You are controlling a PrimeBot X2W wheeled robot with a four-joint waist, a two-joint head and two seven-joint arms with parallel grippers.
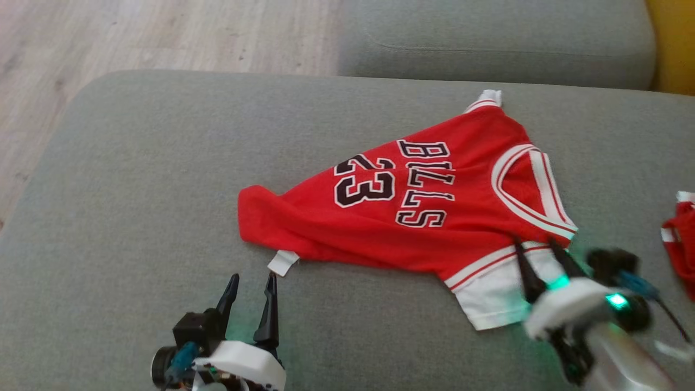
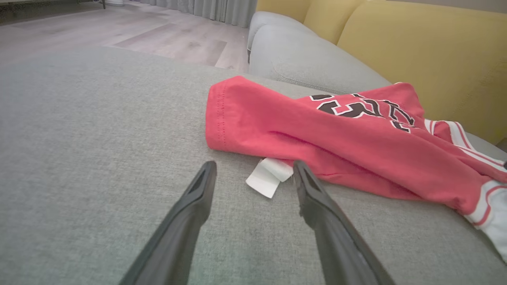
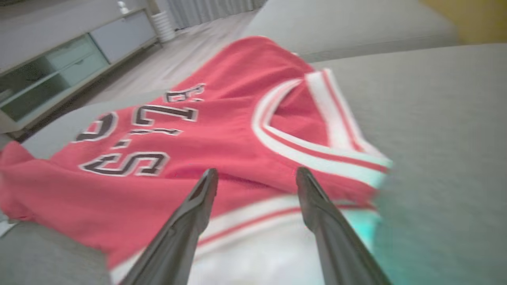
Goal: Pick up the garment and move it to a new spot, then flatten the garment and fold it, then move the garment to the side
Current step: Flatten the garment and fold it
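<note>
A red jersey, the garment, with black "BULLS 23" lettering and white trim lies spread on the grey cushion, partly folded over itself. My left gripper stands open just short of its hem, and the white label lies between the fingertips in the left wrist view, where the garment lies ahead of my gripper. My right gripper is open over the white-trimmed armhole edge; the right wrist view shows the garment under my gripper, with nothing pinched.
A second red and white cloth lies at the cushion's right edge. Another grey cushion sits behind, with yellow upholstery beyond it. Wooden floor runs along the far left. A low cabinet stands farther off.
</note>
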